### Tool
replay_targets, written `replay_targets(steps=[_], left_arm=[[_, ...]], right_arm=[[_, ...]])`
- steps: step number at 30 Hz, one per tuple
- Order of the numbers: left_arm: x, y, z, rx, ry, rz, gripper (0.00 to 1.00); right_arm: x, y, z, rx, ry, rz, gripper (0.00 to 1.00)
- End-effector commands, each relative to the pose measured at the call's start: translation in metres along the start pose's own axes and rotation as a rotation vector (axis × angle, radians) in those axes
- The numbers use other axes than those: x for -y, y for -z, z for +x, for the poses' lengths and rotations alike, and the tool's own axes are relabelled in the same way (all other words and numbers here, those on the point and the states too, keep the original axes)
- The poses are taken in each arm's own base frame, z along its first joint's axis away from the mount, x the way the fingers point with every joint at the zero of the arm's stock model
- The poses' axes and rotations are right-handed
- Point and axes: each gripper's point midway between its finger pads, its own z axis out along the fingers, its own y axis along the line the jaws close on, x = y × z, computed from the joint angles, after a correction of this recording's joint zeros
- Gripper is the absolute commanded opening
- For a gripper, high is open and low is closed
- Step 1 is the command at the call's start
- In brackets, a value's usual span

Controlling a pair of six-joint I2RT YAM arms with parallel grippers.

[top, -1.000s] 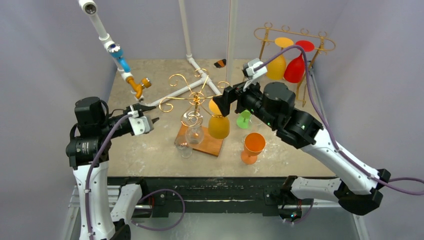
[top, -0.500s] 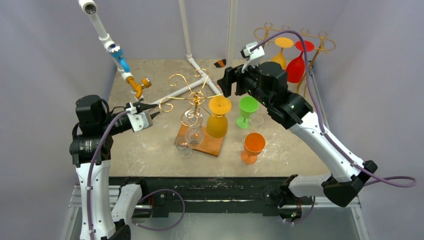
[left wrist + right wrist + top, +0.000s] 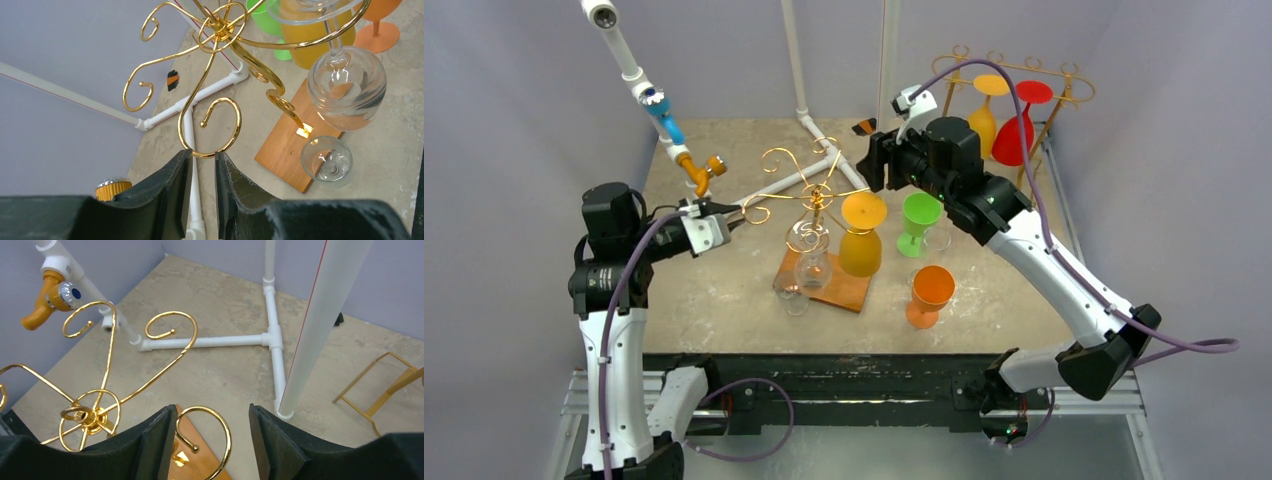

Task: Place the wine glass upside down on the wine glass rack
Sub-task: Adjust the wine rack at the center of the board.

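Yellow glass (image 3: 861, 250) hangs bowl-down on the gold rack (image 3: 817, 193).
Right claw (image 3: 211, 412) gapes empty at the rack's 2 o'clock; left claw (image 3: 202, 154), at 9 o'clock, nearly closed around a curl, grip unclear.

- left gripper (image 3: 202, 159) has no slack, a rack (image 3: 814, 195) curl sits right at its finger gap
- green glass (image 3: 918, 218) and orange glass (image 3: 930, 290) crowd the rack's right
- bare table (image 3: 714, 300) front-left, easy way in
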Motion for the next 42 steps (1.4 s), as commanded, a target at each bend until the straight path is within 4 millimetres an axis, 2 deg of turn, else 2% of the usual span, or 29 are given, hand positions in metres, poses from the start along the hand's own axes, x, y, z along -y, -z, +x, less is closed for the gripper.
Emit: replay_targets(steps=[1,6,11,14,18,29,38,42], left_arm=[[-0.007,-0.006,-0.009,0.061,-0.075,0.014,0.26],[-0.011,-0.016,-0.010,0.076,-0.075,0.020,0.25],[-0.010,-0.040,-0.012,0.064,-0.078,0.035,0.23],[-0.020,-0.049,-0.012,0.054,-0.064,0.008,0.23],[-0.032,-0.052,-0.007,0.018,-0.077,-0.011,0.21],[-0.045,-0.055,0.009,-0.043,-0.081,-0.065,0.20],[-0.056,-0.069,0.014,-0.033,-0.058,-0.076,0.19],[-0.055,-0.074,0.017,-0.029,-0.053,-0.067,0.20]], right_arm=[[0.004,0.004,-0.019,0.055,-0.017,-0.010,0.60],[0.004,0.005,-0.013,0.044,-0.037,-0.021,0.53],[0.000,0.006,-0.002,0.027,-0.063,-0.044,0.51],[-0.002,0.007,0.005,0.010,-0.080,-0.054,0.50],[-0.005,0.012,0.009,0.013,-0.101,-0.073,0.49],[-0.012,0.021,0.021,-0.004,-0.150,-0.108,0.41],[-0.008,0.028,0.031,-0.011,-0.169,-0.092,0.37],[-0.010,0.032,0.033,-0.010,-0.183,-0.103,0.36]])
